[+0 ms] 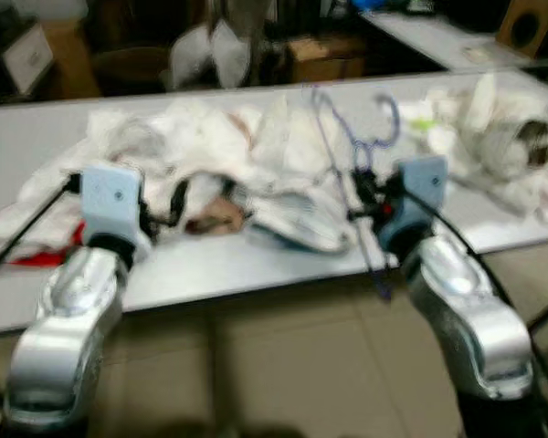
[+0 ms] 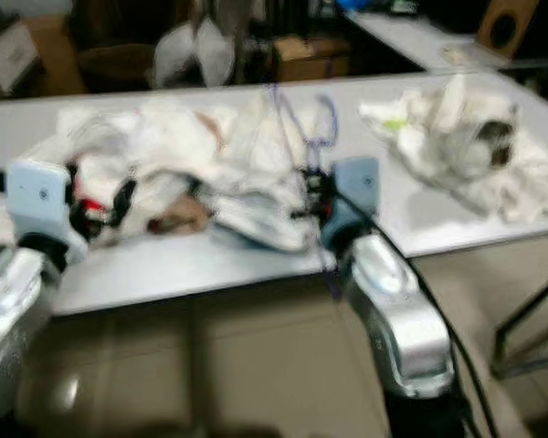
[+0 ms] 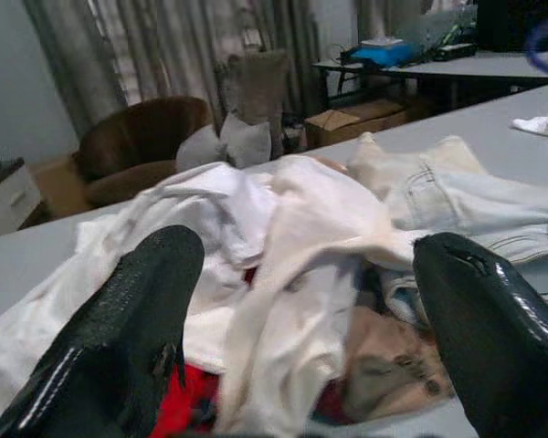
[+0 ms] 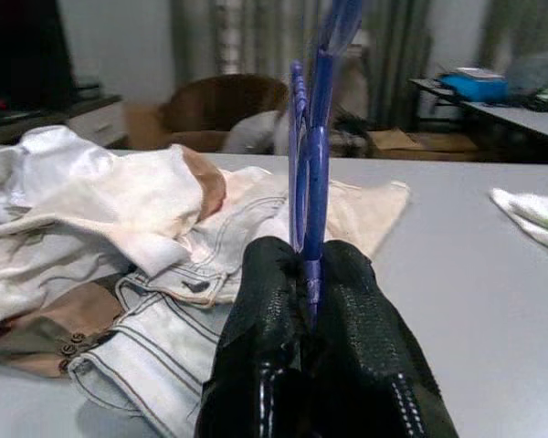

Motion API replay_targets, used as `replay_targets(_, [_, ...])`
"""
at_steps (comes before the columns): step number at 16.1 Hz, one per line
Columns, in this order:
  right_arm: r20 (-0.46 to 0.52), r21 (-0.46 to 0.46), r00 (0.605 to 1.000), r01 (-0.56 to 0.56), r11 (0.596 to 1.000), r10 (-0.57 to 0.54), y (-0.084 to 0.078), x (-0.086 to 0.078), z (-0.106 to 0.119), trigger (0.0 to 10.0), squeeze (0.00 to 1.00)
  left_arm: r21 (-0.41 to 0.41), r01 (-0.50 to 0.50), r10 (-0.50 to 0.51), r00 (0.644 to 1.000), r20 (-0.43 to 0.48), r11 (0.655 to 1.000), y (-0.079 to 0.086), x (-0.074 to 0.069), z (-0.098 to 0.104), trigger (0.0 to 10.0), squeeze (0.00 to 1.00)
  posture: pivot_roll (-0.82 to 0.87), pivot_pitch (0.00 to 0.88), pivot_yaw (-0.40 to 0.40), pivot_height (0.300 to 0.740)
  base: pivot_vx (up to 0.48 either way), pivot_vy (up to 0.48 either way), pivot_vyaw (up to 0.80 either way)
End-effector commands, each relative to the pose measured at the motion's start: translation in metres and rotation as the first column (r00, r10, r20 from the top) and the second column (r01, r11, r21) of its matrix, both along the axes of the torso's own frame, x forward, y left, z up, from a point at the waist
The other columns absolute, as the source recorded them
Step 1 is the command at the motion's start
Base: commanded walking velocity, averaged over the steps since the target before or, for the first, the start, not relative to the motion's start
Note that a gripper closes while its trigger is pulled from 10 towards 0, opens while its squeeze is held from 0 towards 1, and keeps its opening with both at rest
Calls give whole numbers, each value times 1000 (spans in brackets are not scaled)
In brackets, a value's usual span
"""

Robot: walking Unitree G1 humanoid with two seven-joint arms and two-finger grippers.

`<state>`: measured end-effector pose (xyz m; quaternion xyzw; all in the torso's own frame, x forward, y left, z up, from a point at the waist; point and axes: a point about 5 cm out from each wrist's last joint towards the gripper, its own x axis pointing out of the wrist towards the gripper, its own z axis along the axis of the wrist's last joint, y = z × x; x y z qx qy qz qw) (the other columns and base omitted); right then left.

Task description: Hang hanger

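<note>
1. Hanger [image 4: 309,182]: blue wire, pinched between the 2 pressed-together fingers [image 4: 260,356] of the right gripper [image 1: 370,203], standing upright above the near edge of the grey table [image 1: 256,265]; its hook [image 1: 388,119] curls at the top, and a thin lower length [image 1: 370,246] runs down past the table edge.
2. Surroundings: a heap of white and cream garments [image 1: 201,146] covers the middle of the table, with pale jeans [image 4: 164,319] just beyond the right gripper. A second pile of white cloth [image 1: 493,146] lies apart toward the robot's right. A red item [image 3: 178,411] shows under the heap by the left gripper [image 1: 178,205]. A second table [image 1: 429,36] stands behind.
3. Left gripper: its 2 fingers [image 3: 119,347] are spread wide and hold nothing, facing the heap from the near table edge.
4. View differences: the wrist views show a brown armchair [image 3: 137,146] with grey cushions [image 3: 224,146], curtains [image 3: 164,46] and a blue object [image 3: 384,55] on a far desk; the head views are blurred and show both silver arms [image 1: 64,338] over a tiled floor [image 1: 283,365].
5. Obstruction: the heap lies directly ahead of both grippers.
</note>
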<state>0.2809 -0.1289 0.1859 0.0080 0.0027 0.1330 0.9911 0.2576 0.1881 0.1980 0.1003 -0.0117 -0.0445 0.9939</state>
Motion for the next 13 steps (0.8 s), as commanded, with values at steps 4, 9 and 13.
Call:
replay_targets(4, [-30, -15, 998, 53, 998, -53, -10, -2, -7, 10000, 0, -16, -15, 14, 1000, -27, 1000, 0, -5, -10, 10000, 0, -30, 0, 20, 740, 0, 337, 0])
replay_targets(9, [-30, -103, 1000, -7, 995, 4, -10, -8, -11, 10000, 0, -90, -3, 2, 1000, -19, 996, -6, -9, -21, 10000, 0, -40, 0, 20, 740, 0, 0, 0])
replay_targets(13, [-90, -104, 996, -30, 994, 21, -27, -18, -34, 10000, 0, -56, -11, 5, 996, -92, 998, -11, -22, -51, 10000, 0, -38, 0, 4, 740, 143, 0, 0])
